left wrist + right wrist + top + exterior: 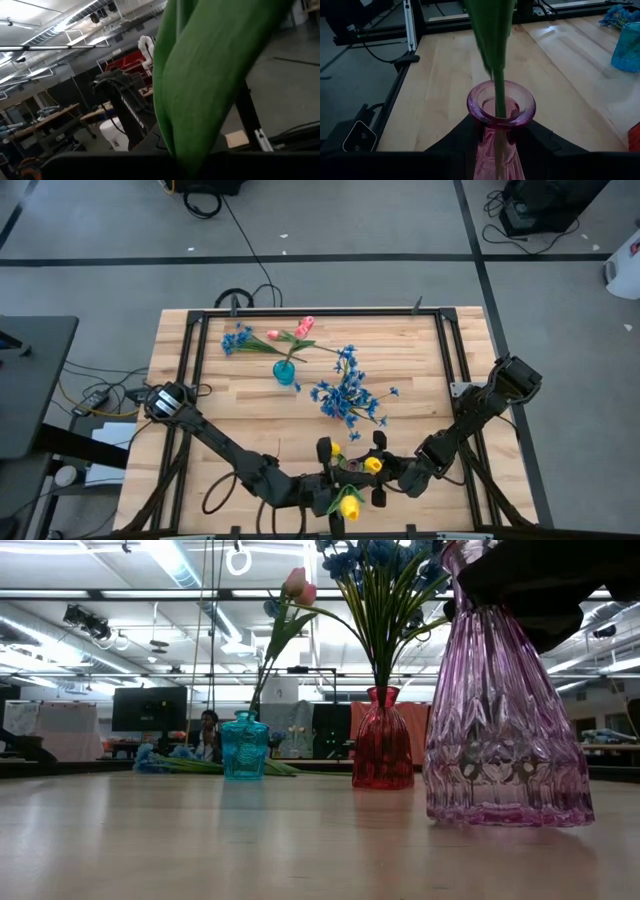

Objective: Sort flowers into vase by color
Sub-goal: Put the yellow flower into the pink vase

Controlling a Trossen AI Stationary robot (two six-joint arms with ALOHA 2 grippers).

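A purple glass vase (505, 740) stands at the table's near edge, and its rim (501, 102) shows in the right wrist view. A green stem (498, 85) goes down through its mouth. Three yellow tulip heads (348, 505) (372, 465) (335, 450) show around both grippers. My right gripper (502, 137) is part-way closed on the vase's neck. My left gripper (325, 490) is right beside the vase, and a broad green leaf (210, 75) fills its wrist view. The vase's body is hidden under the grippers in the high view. My right gripper holds the purple vase by its neck (487, 132), just under the rim, with one finger (460, 140) on either side. It comes in level from the table's right. The vase stands upright with its base (510, 815) on the table.
A red vase (382, 745) with blue sprays (345, 395) stands mid-table. A teal vase (286, 373) with pink tulips (303, 328) stands toward the far side. A loose blue spray (235, 340) and stems lie by the far-left corner. A black frame (190, 360) borders the table.
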